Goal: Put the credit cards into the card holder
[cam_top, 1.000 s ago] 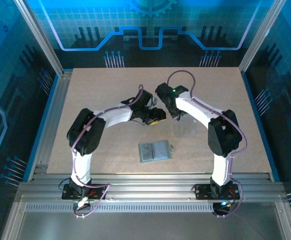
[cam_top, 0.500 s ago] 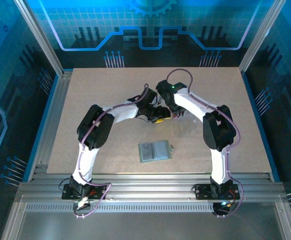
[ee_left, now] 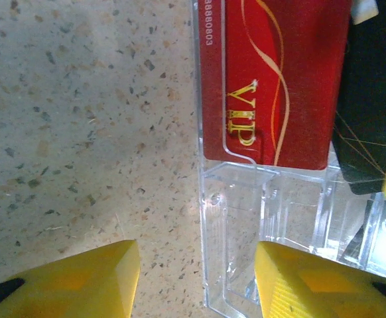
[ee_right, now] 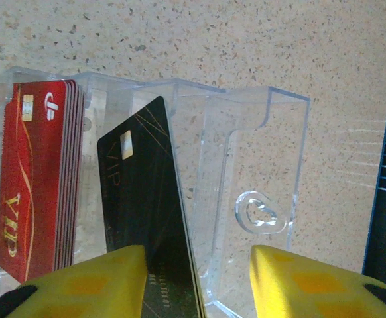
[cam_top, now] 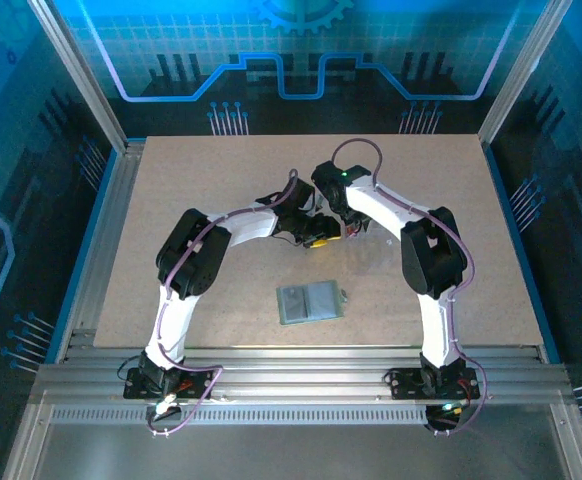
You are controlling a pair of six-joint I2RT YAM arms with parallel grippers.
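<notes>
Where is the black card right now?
In the right wrist view, the black card leans in the second slot of the clear plastic stand, just right of the red VIP cards, with its lower end reaching down by the right gripper.

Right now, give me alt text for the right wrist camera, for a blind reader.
A clear tiered stand on a speckled table holds stacked red cards and one leaning black card. The right claw frames the bottom, its yellow fingers apart around the black card's lower end.
</notes>
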